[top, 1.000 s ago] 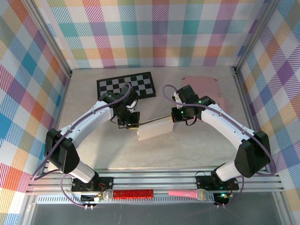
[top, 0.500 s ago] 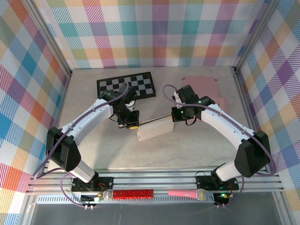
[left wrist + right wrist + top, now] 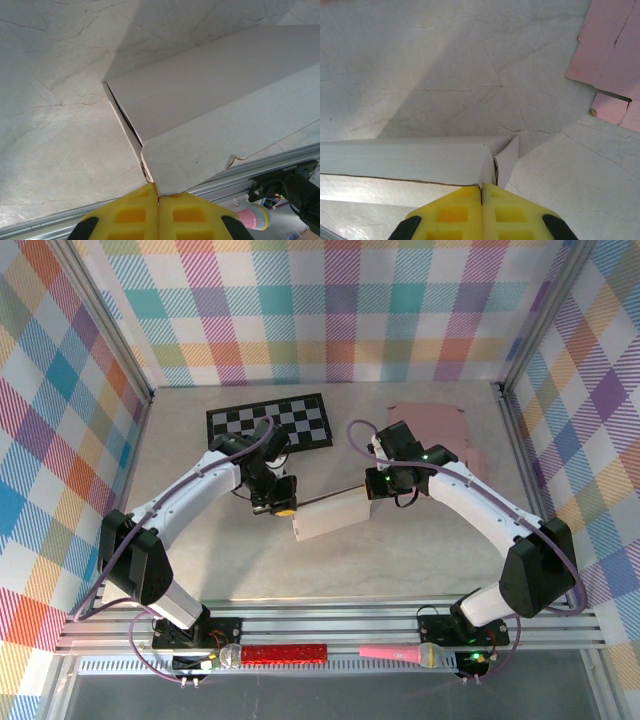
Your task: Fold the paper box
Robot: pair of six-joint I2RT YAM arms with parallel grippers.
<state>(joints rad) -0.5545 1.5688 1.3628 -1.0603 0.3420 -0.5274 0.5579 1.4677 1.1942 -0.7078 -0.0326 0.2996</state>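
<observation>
A white paper box [image 3: 330, 517], partly folded into a long flat shape, is held above the table between the two arms. My left gripper [image 3: 283, 508] is shut on the box's left corner, and in the left wrist view the yellow pads [image 3: 130, 215] pinch a flap edge of the box [image 3: 210, 115]. At the other end my right gripper [image 3: 372, 486] is shut on the box's right end. The right wrist view has the yellow pads [image 3: 502, 212] clamping the folded end of the box [image 3: 420, 160], with a small side flap sticking out beside them.
A black-and-white checkerboard mat [image 3: 270, 422] lies at the back left. A flat pink sheet [image 3: 428, 424] lies at the back right, also seen from the right wrist [image 3: 615, 60]. A red bar [image 3: 285, 652] and a pink microphone [image 3: 400, 653] rest on the front rail.
My left gripper has turned a little. The box and the right arm have stayed where they were.
</observation>
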